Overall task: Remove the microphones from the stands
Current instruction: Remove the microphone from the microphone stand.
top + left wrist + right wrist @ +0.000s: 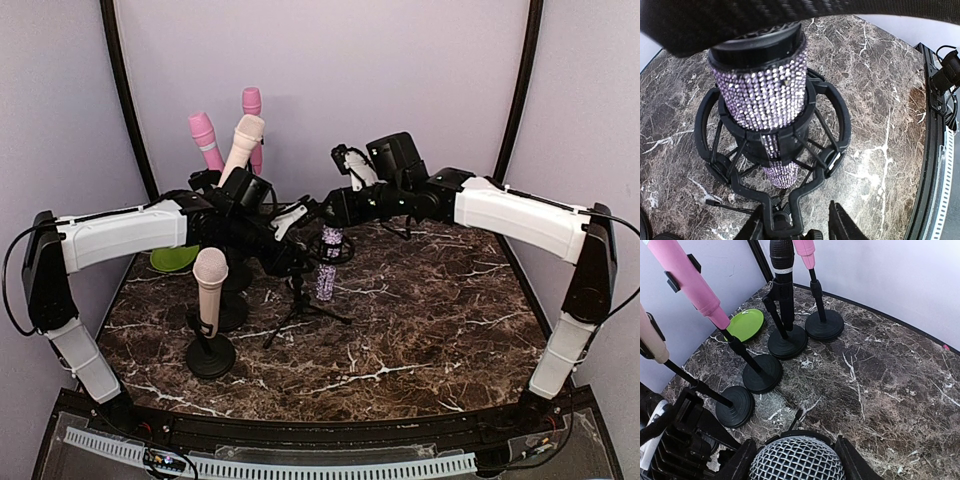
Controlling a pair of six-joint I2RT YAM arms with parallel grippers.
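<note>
1. Seated upright in the stand (832,112) cradle: microphone (760,90).
2. Clenched on the microphone's mesh head, atop the stand: right gripper (796,452).
3. Closed, holding the stand's stem beneath the cradle: left gripper (795,222).

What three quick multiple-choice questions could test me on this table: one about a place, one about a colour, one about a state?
1. Where is the green plate?
A) at the far left edge of the table
B) at the front right corner
C) under the tripod

2. What colour is the sparkly microphone?
A) gold
B) purple
C) green

3. The sparkly microphone is:
A) lying flat on the table
B) sitting in its black cradle
C) lifted clear of it

Answers: 1 A, the plate shows at the table's far left; 2 B, its stones shine lilac; 3 B, the cradle rings its body.
</note>
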